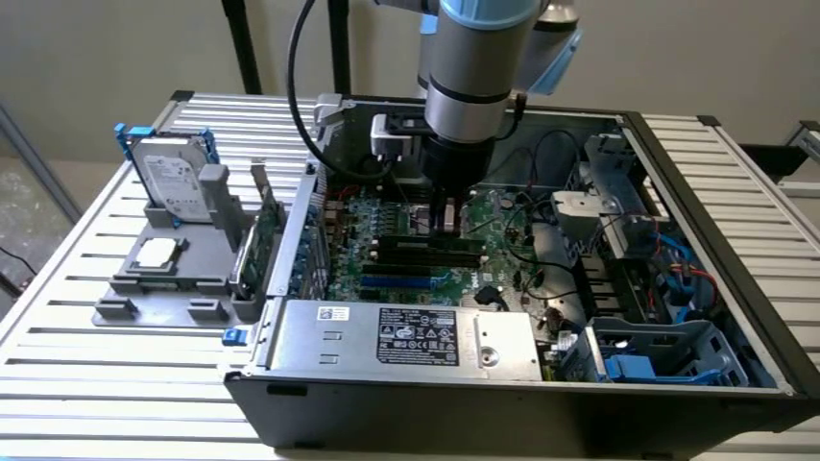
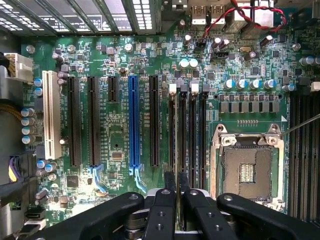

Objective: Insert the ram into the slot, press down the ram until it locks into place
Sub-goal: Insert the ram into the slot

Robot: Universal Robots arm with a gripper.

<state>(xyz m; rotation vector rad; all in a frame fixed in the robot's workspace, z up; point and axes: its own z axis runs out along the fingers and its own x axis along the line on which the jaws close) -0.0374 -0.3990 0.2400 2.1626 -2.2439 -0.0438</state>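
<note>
Item: claw (image 1: 445,223) of the arm, standing inside an open computer case (image 1: 513,403) that lies on its side on the slatted tabletop (image 1: 64,317), presumably so the motherboard (image 2: 125,60) faces up to a straight downward push. State: its two fingers (image 2: 164,210) are set almost together, with only a slit between them. I see nothing plainly gripped, and cannot tell whether the ram sits edge-on in that slit or beneath the tips. So narrow a set would suit bearing on a thin board edge, I judge. The slot (image 2: 173,135): one of four parallel black sockets with pale end clips, running straight out from the tips and back beneath the fingers. Which of the two closest is addressed I cannot tell. On one flank of the claw, well apart, the blue slot (image 2: 133,120); on the other, the bare processor socket (image 2: 247,172).
</note>
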